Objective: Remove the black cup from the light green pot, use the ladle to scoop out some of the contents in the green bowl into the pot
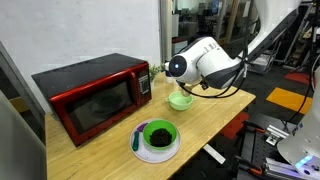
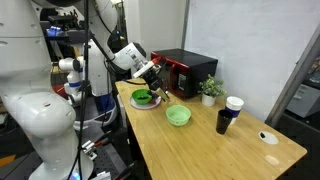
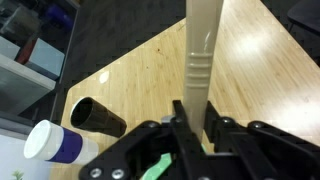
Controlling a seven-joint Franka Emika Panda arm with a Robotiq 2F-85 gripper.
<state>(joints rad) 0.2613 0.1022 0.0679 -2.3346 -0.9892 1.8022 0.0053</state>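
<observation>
My gripper (image 3: 195, 120) is shut on the beige handle of the ladle (image 3: 200, 50), which points away across the wooden table. In an exterior view the gripper (image 2: 153, 74) hangs above the table between the green bowl (image 2: 142, 97) and the microwave. The green bowl (image 1: 158, 133), with dark contents, sits on a white plate (image 1: 140, 150). The light green pot (image 1: 180, 99) (image 2: 178, 116) stands empty on the table. The black cup (image 2: 223, 121) stands on the table apart from the pot, and also shows in the wrist view (image 3: 98, 116). The ladle's scoop end is hidden.
A red microwave (image 1: 90, 95) stands at the back of the table. A white cup with a dark blue band (image 2: 234, 105) stands by the black cup, and a small potted plant (image 2: 210, 88) sits beside the microwave. A small white disc (image 2: 268, 138) lies near the table's far end.
</observation>
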